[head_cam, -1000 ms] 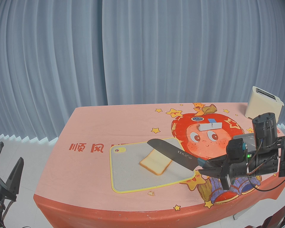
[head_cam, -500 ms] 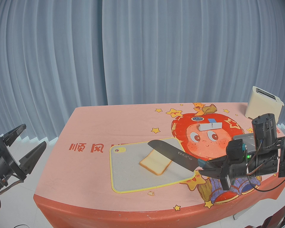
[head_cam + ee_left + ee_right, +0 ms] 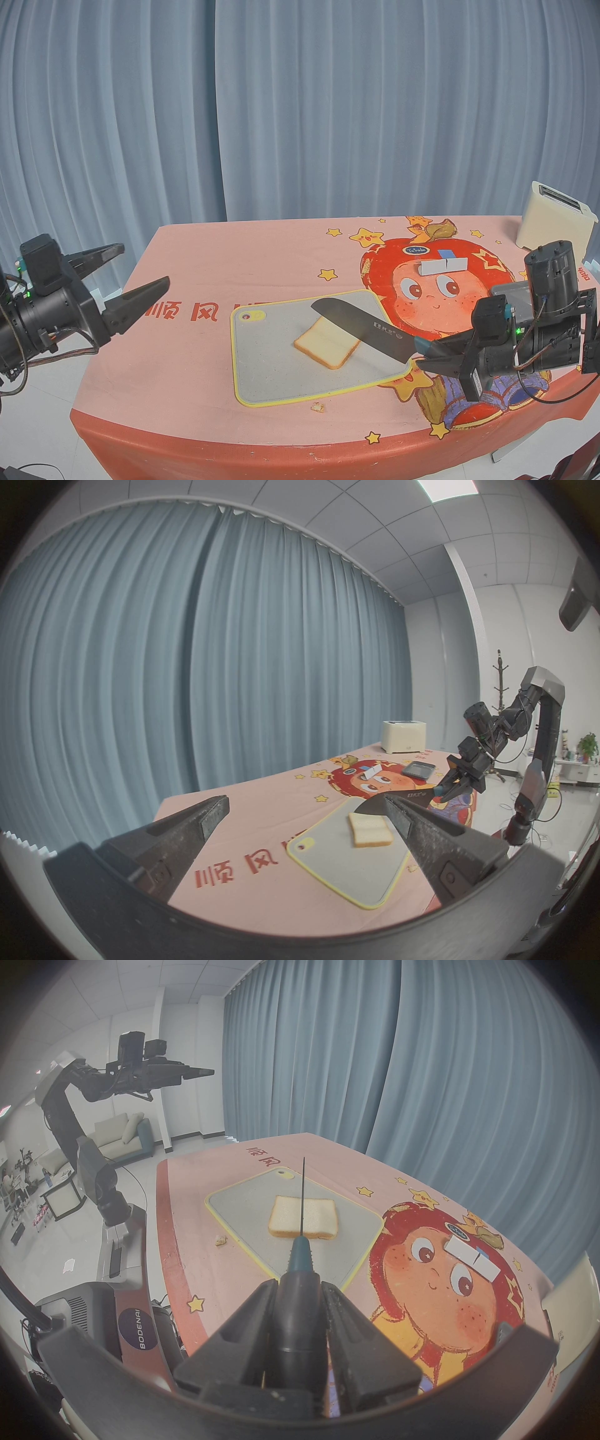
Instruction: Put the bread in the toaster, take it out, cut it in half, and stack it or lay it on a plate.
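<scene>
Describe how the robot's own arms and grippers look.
The left arm and right arm mix grey and black links. The left gripper and right gripper have long, tapering black fingers, a boxy black block at the wrist, small green lights and loose black cables.

The salmon-pink tablecloth [image 3: 250, 262] carries yellow stars, red lettering and a red apple-faced cartoon. The cutting board [image 3: 269, 369] is grey, rimmed in yellow. The bread [image 3: 325, 347] is pale (tan crust), the knife [image 3: 362, 325] dark-bladed with a teal handle, the toaster [image 3: 553, 225] cream, the curtain [image 3: 312, 106] blue-grey.
</scene>
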{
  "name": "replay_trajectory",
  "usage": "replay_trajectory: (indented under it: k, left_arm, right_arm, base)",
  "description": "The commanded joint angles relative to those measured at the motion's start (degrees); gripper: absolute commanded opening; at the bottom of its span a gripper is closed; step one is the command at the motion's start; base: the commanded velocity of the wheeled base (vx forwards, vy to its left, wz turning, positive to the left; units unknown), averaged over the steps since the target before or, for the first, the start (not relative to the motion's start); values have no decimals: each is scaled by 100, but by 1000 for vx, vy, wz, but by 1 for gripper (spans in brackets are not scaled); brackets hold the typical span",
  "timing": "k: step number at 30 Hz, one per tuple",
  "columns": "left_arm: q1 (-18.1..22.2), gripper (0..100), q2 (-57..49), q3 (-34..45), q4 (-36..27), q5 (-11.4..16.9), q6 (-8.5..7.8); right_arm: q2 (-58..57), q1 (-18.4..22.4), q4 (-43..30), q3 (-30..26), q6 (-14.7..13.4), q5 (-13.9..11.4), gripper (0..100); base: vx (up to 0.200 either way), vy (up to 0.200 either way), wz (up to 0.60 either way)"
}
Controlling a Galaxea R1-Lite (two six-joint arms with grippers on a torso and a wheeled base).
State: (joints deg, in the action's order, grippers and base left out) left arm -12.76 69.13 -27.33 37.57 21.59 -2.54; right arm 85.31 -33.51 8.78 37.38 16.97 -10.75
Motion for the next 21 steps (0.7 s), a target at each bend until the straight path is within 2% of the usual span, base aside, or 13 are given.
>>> replay_trajectory:
  k: [1,4,9,21]
  left_arm:
    - [-297,100,628,-308,31,3,34]
    - [-332,100,698,-431,31,56,43]
    - [-728,100,812,-290,31,-14,34]
    - [-728,100,839,-369,40,-41,78]
  right_arm:
    - [100,3,1,-20,-9,3,0]
    - [161,3,1,7,-89,12,0]
    - [170,3,1,-29,-229,3,0]
    - [302,-68,-8,94,-247,56,0]
  base:
    - [0,0,0]
    - [0,0,0]
    - [0,0,0]
    - [0,0,0]
